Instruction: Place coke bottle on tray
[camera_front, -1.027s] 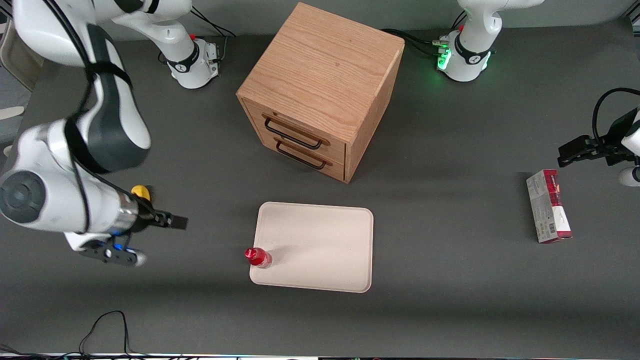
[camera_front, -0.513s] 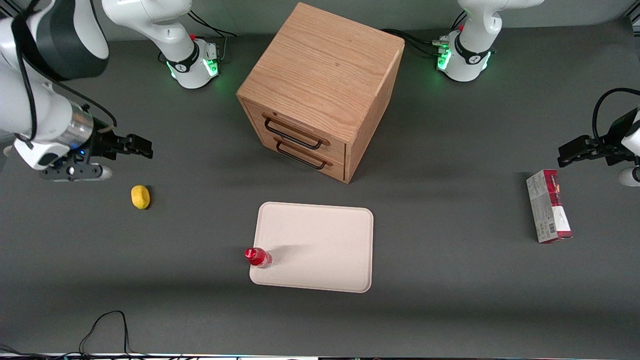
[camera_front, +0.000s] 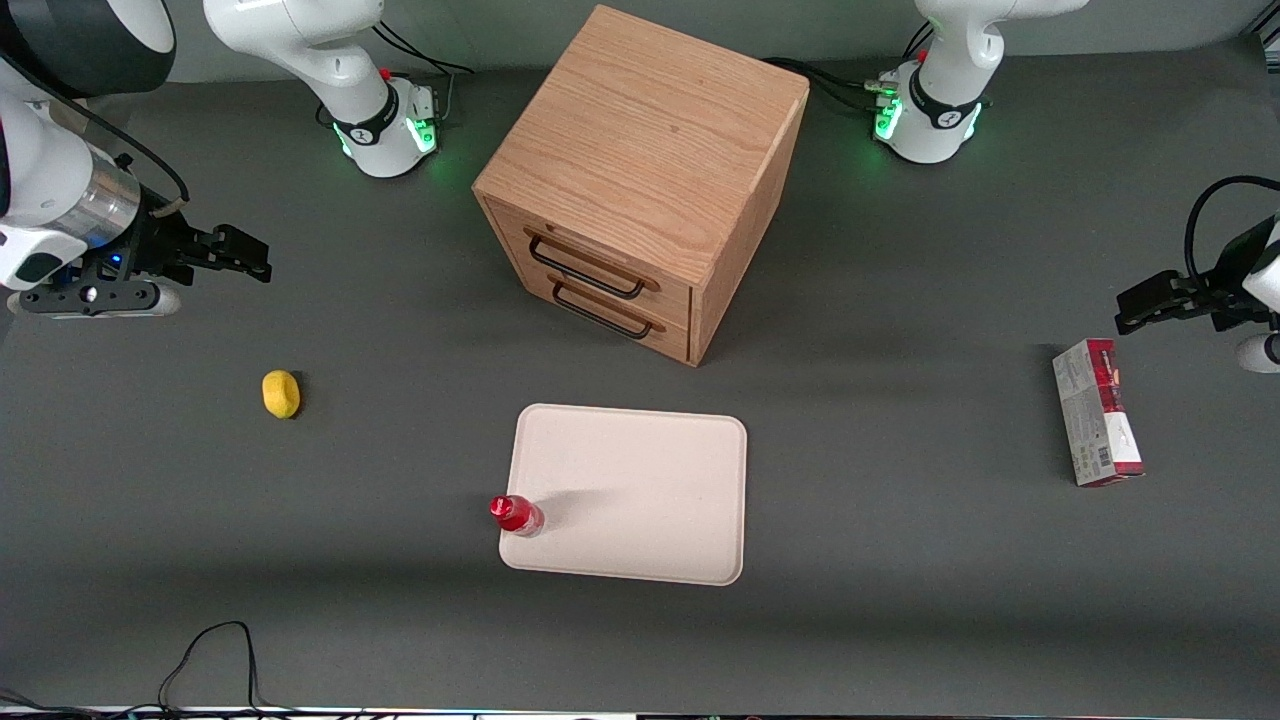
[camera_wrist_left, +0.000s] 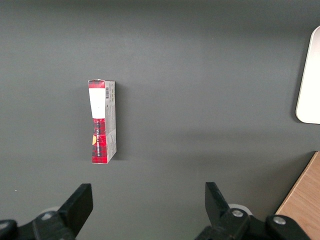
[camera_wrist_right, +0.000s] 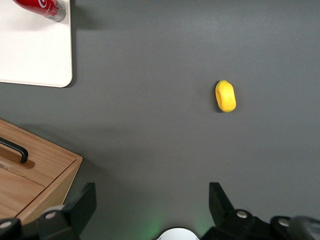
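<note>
The coke bottle (camera_front: 517, 514), small and red with a red cap, stands upright on the tray's corner nearest the front camera at the working arm's end. It also shows in the right wrist view (camera_wrist_right: 42, 8). The cream tray (camera_front: 640, 470) lies flat in front of the wooden cabinet; its corner shows in the right wrist view (camera_wrist_right: 35, 55). My right gripper (camera_front: 245, 258) is open and empty, held high toward the working arm's end of the table, well away from the bottle. In the right wrist view my gripper (camera_wrist_right: 152, 202) has its jaws wide apart over bare table.
A wooden cabinet (camera_front: 640, 170) with two drawers stands farther from the front camera than the tray. A small yellow lump (camera_front: 281, 393) lies on the table below my gripper. A red-and-grey carton (camera_front: 1097, 412) lies toward the parked arm's end.
My right arm has risen and drawn back from near the yellow lump toward the working arm's end of the table. The bottle and the tray have not moved.
</note>
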